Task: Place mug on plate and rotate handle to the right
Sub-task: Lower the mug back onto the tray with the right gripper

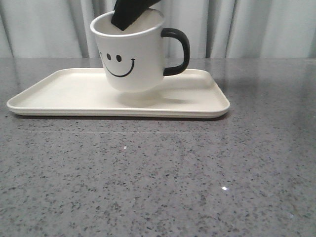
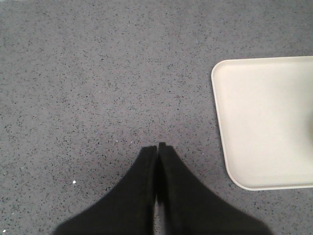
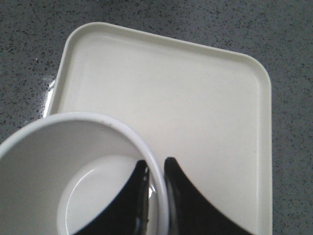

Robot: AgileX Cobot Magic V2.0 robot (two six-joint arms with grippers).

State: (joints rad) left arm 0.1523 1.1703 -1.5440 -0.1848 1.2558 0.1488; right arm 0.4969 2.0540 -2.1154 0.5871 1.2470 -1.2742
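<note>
- at the left, the left claw (image 2: pixel 157 149) is seen pressed together with nothing between its fingers, hovering over the bare grey speckled surface (image 1: pixel 158 177) just beside one corner of the plate (image 2: pixel 264 122); it takes no part in this step and is best left parked there, clear of the tray.
- in the middle, the plate (image 1: pixel 59 94) lies flat on the surface, long side facing the camera; the mug (image 1: pixel 132 54) is held over its central part, tilted slightly, its base apparently just above the tray floor with a soft shadow beneath it.
- the right claw (image 3: pixel 156 169) is pinching the mug's rim, one finger inside the cup and one outside against the wall (image 3: pixel 151 161).
- the smiley face is turned to the front, and the handle (image 1: pixel 178 52) already points to the right in the front view.
- judged from this, the step in hand is the set-down: the mug should be levelled first so the base lands flat rather than on one edge, then lowered straight down, well inside the rim of the plate.
- the pinch should be released only once the base is fully seated, and the fingers lifted straight up so the wall is not dragged and the handle is not turned away from the right.
</note>
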